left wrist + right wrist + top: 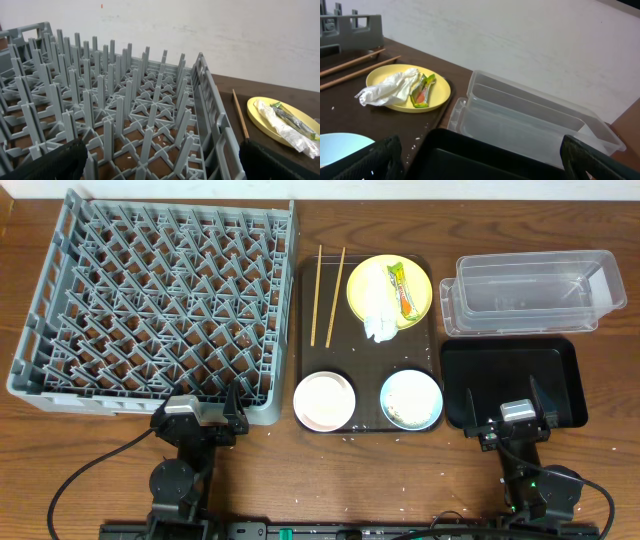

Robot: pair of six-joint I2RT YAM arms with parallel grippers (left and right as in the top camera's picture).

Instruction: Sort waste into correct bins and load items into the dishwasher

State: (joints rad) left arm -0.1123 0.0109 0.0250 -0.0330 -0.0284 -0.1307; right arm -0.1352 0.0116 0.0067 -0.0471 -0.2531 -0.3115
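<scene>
Left gripper (197, 405) released, jaws wide, nothing between them, at the near edge of the rack (100, 398), toward its right corner. 1 grey rack at far left, pegs upright, no dishes in it; a few white specks show on its floor in the left wrist view.

1 brown tray (365, 358) just right of the rack, carrying all the dishes and waste. 2 chopsticks (317, 295) on its far left side, lying side by side, slightly splayed, apart from the plate. 1 yellow plate (424, 295) at its far right; on the plate 1 crumpled napkin (377, 308) and 1 wrapper (402, 288), touching each other, wrapper to the right. 1 white bowl (324, 401) at the tray's near left corner, overhanging the edge. 1 blue bowl (411, 399) at the near right, with rice scraps (405, 413) inside. More loose grains lie on the tray and on the table in front of it; too small to count.

1 clear tub (460, 295) far right, nothing in it. 1 black tray (500, 370) just in front of the tub, nothing in it.

Right gripper (505, 396) released, jaws wide, holding nothing, over the black tray's near edge.
</scene>
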